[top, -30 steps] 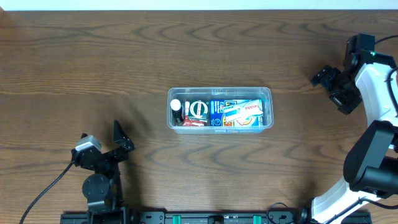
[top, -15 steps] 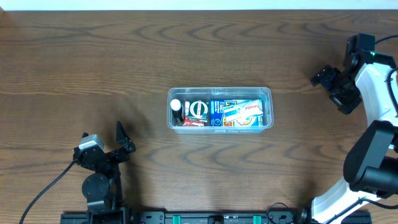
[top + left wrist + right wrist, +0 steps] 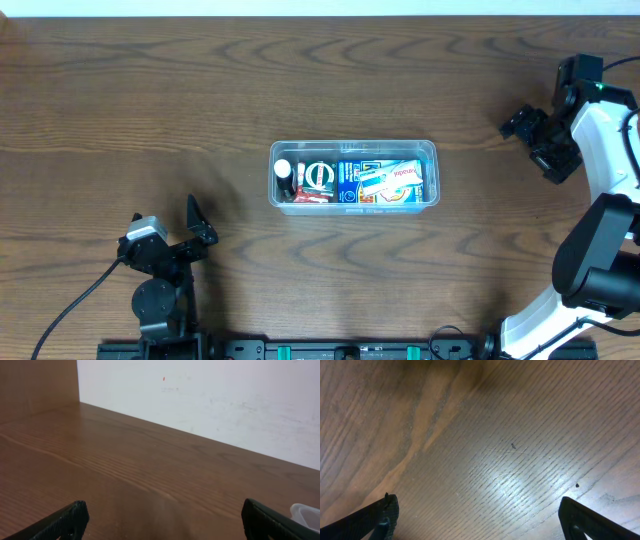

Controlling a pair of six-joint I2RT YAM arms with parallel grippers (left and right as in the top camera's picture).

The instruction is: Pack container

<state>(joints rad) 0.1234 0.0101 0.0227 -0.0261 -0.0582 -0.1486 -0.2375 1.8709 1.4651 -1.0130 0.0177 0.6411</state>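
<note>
The clear plastic container (image 3: 430, 150) sits at the middle of the table, filled with a blue-and-white flat box (image 3: 380, 182), a round tin, a small white-capped bottle and red packets. A corner of the container shows at the right edge of the left wrist view (image 3: 305, 512). My left gripper (image 3: 200, 228) is open and empty, near the front left, well apart from the container; its fingers frame bare wood in the left wrist view (image 3: 162, 519). My right gripper (image 3: 527, 137) is open and empty at the far right, over bare wood in the right wrist view (image 3: 479, 517).
The wooden table (image 3: 150, 100) stretches around the container. A white wall (image 3: 210, 395) rises behind the table's far edge. The right arm's white body (image 3: 600, 150) stands along the right side.
The left gripper has stayed in place between the earliest frame and now. The right arm and the container have not moved.
</note>
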